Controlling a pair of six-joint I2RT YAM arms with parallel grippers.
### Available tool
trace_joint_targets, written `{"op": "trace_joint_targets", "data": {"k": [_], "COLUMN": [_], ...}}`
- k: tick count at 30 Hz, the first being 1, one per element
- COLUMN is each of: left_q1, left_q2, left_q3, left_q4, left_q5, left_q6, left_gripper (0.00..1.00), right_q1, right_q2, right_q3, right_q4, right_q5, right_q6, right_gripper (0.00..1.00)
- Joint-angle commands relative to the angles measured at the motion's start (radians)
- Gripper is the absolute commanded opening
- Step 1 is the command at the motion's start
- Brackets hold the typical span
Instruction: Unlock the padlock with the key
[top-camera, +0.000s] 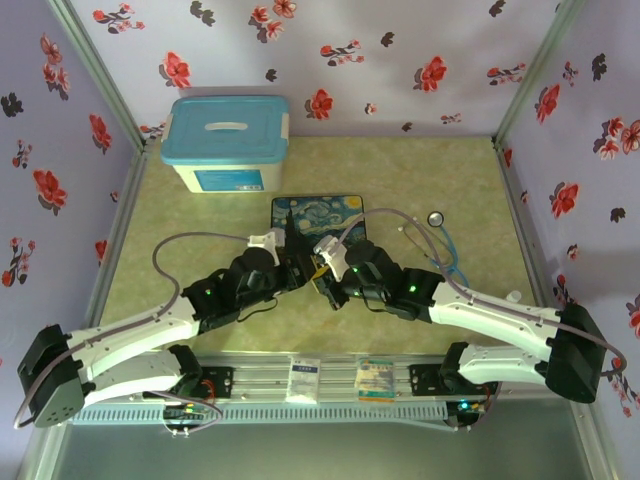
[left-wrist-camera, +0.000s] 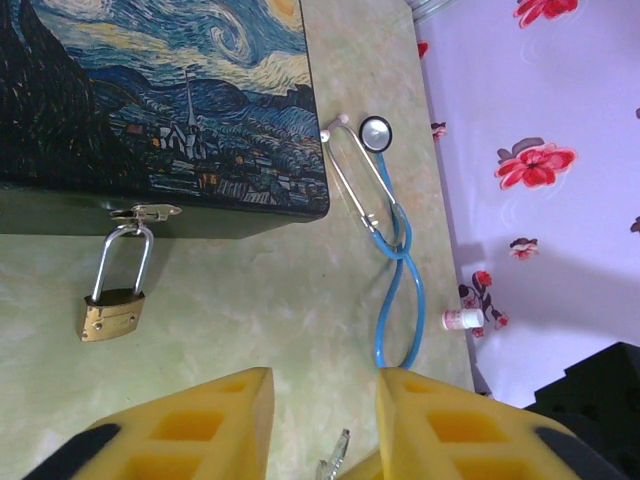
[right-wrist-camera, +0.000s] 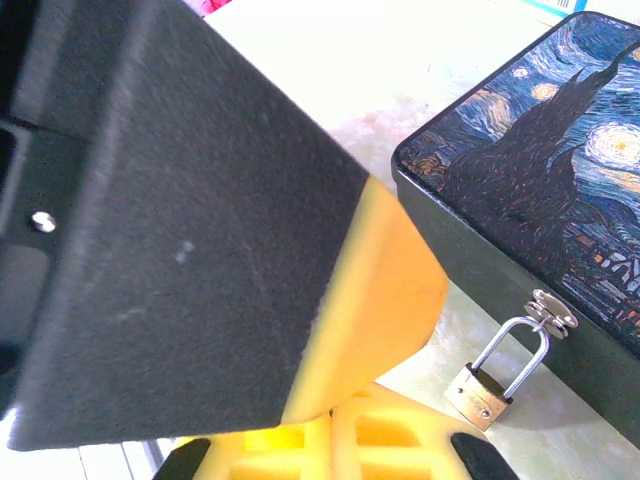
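Padlock (left-wrist-camera: 112, 312): small brass body, thin silver U shackle, seen shut. The shackle is threaded through the hasp (left-wrist-camera: 146, 211) of the painted box (left-wrist-camera: 160, 100); the body is laid on the table at 6 o'clock of the hasp, slightly tilted. Key (left-wrist-camera: 335, 460): thin greyish metal, partly cut off at 6 o'clock of the left wrist view, between the left gripper (left-wrist-camera: 325, 385) fingers; contact cannot be told.
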Motion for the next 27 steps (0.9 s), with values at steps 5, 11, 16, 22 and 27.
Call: {"op": "trace_joint_targets", "data": {"k": [5,11,16,22,27], "left_q1": [-0.004,-0.002,0.001,0.003,0.002], "left_q2": [0.027,0.028,0.001,-0.026,-0.038], "left_q3": [0.01,0.028,0.017,-0.04,-0.038], "left_q4": [0.025,0.023,0.057,0.305,0.386], "left_q5": [-0.027,-0.024,-0.034,-0.024,-0.002], "left_q6": [0.019,0.047,0.084,0.136,0.18], "left_gripper": [0.11,0.0,0.0,0.0,0.0], "right_q1": [-0.005,-0.01,-0.103,-0.227,-0.304], "right_q2": [0.017,0.012,-0.067,-0.159,-0.17], "right_q3": [0.014,0.007,-0.051,-0.202,-0.309], "right_q4": [0.024,0.048,0.13,0.51,0.876], "right_q5": [-0.012,0.003,-0.093,-0.31,-0.379], "right_q6": [-0.028,0.0,0.152,0.436,0.645], "right_gripper": [0.0,0.02,0.91,0.99,0.82]}}
